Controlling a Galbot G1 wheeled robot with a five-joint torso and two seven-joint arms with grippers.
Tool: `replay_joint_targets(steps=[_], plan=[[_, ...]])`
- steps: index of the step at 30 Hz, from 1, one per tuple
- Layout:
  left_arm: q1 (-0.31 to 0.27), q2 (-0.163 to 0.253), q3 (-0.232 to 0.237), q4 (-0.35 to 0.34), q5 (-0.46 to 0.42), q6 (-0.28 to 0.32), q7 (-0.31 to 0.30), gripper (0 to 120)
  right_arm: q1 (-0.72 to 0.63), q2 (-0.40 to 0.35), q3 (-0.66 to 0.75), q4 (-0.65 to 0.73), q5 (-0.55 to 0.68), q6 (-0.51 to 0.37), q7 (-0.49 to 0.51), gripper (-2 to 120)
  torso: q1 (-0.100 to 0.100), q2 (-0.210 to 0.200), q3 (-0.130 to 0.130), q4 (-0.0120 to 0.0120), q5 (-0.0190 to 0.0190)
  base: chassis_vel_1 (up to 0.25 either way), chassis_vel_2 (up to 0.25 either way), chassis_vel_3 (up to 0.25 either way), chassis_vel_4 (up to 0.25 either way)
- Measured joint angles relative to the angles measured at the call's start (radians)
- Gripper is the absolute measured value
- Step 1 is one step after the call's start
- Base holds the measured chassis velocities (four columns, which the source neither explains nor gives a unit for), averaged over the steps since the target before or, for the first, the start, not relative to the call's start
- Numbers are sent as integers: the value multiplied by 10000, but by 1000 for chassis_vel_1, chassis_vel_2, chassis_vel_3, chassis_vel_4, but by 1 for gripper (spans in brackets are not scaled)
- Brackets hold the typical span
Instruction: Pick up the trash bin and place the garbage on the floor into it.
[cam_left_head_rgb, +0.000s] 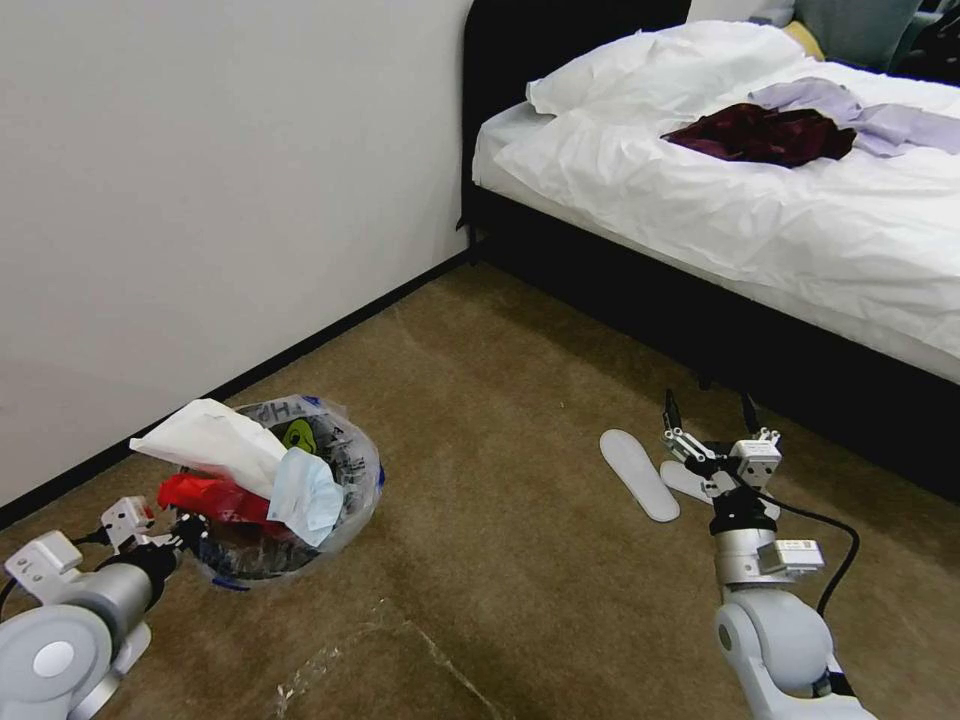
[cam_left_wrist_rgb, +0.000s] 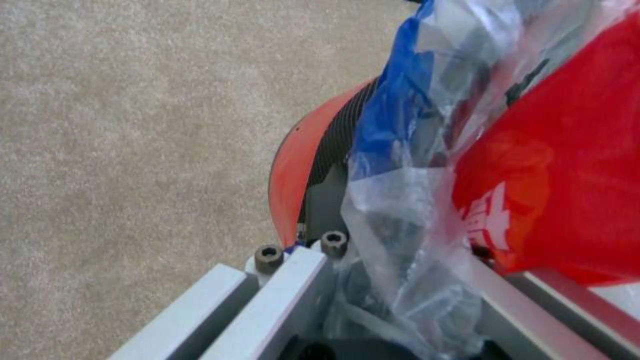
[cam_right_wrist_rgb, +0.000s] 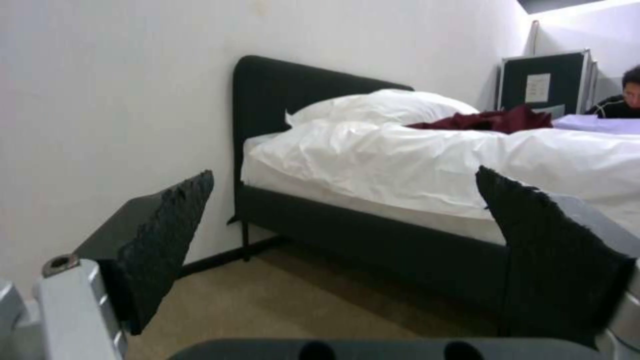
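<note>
Both arms low: left gripper (cam_left_head_rgb: 190, 530) grips trash bin (cam_left_head_rgb: 345, 490); right gripper (cam_left_head_rgb: 712, 415) spread.

The left gripper (cam_left_head_rgb: 190, 528) clamps the rim of the trash bin (cam_left_head_rgb: 345, 470), heaped with garbage (cam_left_head_rgb: 235, 465) (tissue, red wrapper, blue wad). The right gripper (cam_left_head_rgb: 712, 412) hangs spread above white slippers (cam_left_head_rgb: 640, 472) on the floor (cam_left_head_rgb: 500, 420).

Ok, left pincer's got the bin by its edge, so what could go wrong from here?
The left pincer grips the trash bin at its rim through loose liner plastic; the film might slip. The white tissue and blue wad heap above the rim, so tilting could spill them. The open right pincer hangs near white slippers.
</note>
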Motion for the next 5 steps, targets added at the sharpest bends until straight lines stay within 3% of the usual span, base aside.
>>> replay_joint_targets(steps=[5], plan=[[0, -10, -10, -11, 3, 0, 0, 0, 47, 10, -9, -29, 5, 2, -2, 100, 0, 0, 0, -1, 1, 0, 0, 0, 0]])
